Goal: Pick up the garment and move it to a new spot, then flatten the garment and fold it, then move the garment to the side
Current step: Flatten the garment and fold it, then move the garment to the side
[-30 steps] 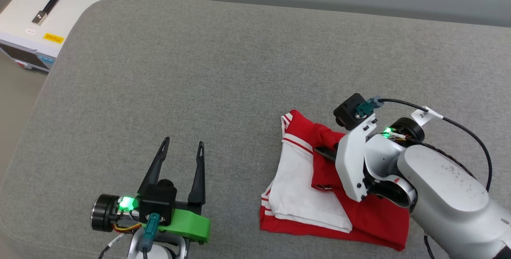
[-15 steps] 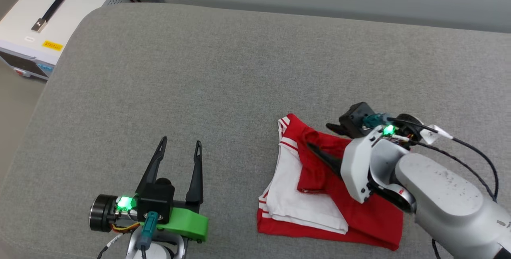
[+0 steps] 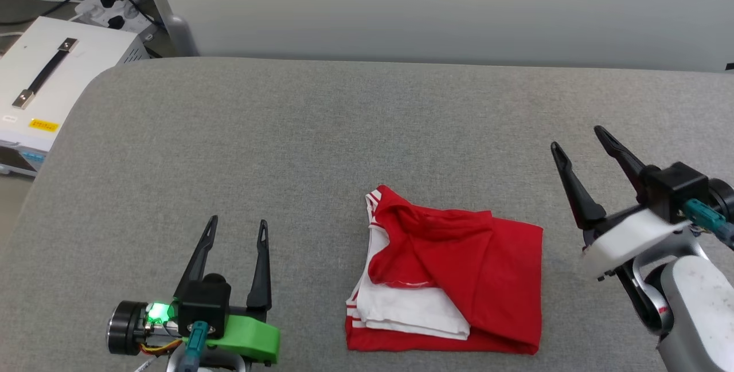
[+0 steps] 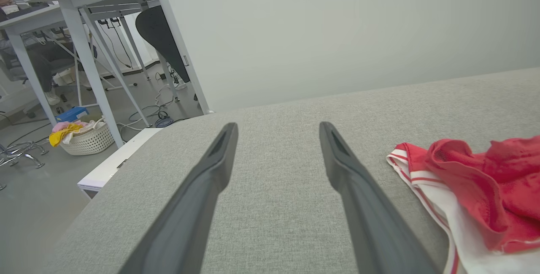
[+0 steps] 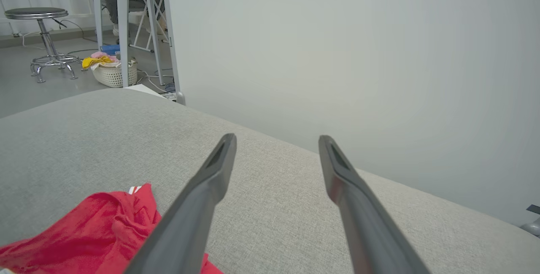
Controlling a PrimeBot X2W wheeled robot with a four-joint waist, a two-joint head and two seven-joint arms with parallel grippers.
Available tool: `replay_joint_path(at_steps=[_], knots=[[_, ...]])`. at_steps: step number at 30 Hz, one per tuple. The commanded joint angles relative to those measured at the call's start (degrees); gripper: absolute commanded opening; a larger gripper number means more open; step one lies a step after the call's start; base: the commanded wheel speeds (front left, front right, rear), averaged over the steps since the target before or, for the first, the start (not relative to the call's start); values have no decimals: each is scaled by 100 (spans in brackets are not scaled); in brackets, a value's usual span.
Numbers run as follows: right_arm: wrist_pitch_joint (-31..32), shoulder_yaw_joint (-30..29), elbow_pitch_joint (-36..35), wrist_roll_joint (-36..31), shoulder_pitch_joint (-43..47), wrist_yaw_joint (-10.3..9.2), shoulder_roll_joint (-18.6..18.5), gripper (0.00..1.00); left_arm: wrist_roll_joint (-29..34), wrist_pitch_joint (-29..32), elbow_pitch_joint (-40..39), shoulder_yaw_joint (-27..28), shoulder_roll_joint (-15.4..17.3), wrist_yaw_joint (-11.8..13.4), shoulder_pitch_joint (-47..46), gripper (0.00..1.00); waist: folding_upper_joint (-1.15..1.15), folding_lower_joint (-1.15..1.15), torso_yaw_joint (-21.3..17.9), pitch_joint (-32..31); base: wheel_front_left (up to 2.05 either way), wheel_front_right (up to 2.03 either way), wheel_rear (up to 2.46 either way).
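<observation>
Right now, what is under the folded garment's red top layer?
Under the red flap of the garment, a white layer with striped trim peeks out. Below that, another red layer shows.

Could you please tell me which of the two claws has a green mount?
The left claw: its mount is bright green, while the right claw has a white one.

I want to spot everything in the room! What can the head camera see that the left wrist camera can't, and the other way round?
The head view brings the right hand, open and apart from the folded shirt, plus the shirt's whole shape. The left wrist view brings a white basket of clothes on the floor, desk legs and a seated person. Both share the shirt, the grey cushion, the pale wall and the open left hand.
</observation>
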Motion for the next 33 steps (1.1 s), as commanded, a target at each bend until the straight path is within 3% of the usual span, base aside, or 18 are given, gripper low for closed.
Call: replay_joint_path(at_steps=[1,7,13,21,33], knots=[[-141,-293,-121,-204,272,-4,195,100,-3,-34,-25,21,22,33,98,100,0,0,-84,-116,0,0,0],[-440,-1327,-614,-912,1182,-4,904,100,-10,-34,-10,36,18,54,206,100,0,0,-135,-272,0,0,0],[-505,-1751,-1053,-1155,2008,-4,1432,100,-28,-34,-21,40,56,40,393,100,0,0,-169,-459,0,0,0],[-511,-1852,-1489,-1265,2753,-4,1687,100,-31,-34,-33,23,114,16,644,100,0,0,-134,-564,0,0,0],[-512,-1839,-1547,-1315,2962,-4,1756,100,-43,-34,-39,2,133,-10,716,100,0,0,-91,-574,0,0,0]])
